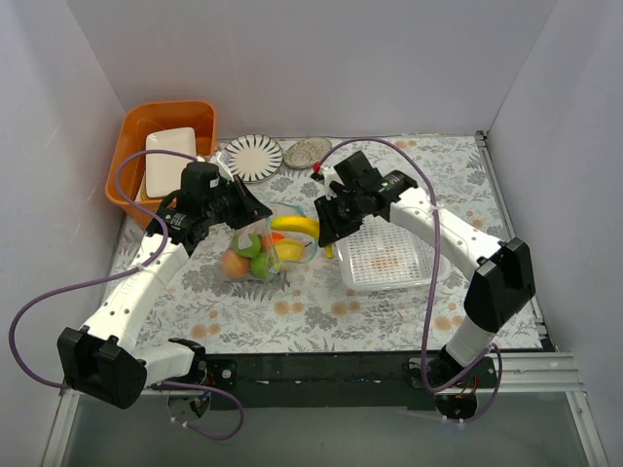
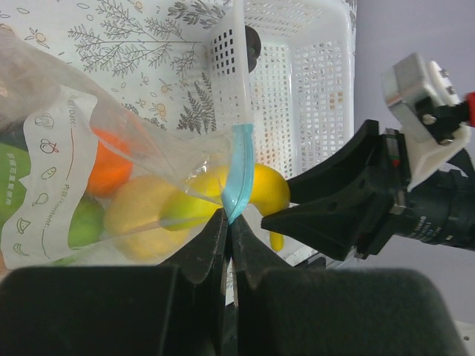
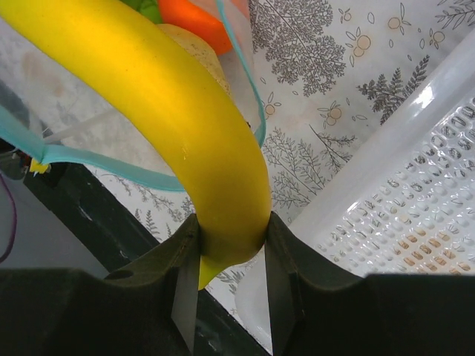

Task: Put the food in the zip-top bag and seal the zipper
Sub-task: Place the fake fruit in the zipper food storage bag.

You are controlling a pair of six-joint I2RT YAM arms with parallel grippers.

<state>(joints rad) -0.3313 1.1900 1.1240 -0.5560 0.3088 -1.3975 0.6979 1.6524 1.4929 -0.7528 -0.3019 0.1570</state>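
As right tool (image 3: 226, 256) clamps banana (image 3: 171, 111), zipper (image 2: 241, 163) pinched in left tool (image 2: 230, 226)

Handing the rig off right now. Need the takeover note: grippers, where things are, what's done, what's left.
Grippers: the left gripper is shut on the zipper, holding the bag by its mouth. The right gripper is shut on the banana, whose far end is through the mouth.
Done: orange, lemon and a green fruit are in the bag.
Basket sits right of the bag.
Left: release the banana inside, then seal the zipper.
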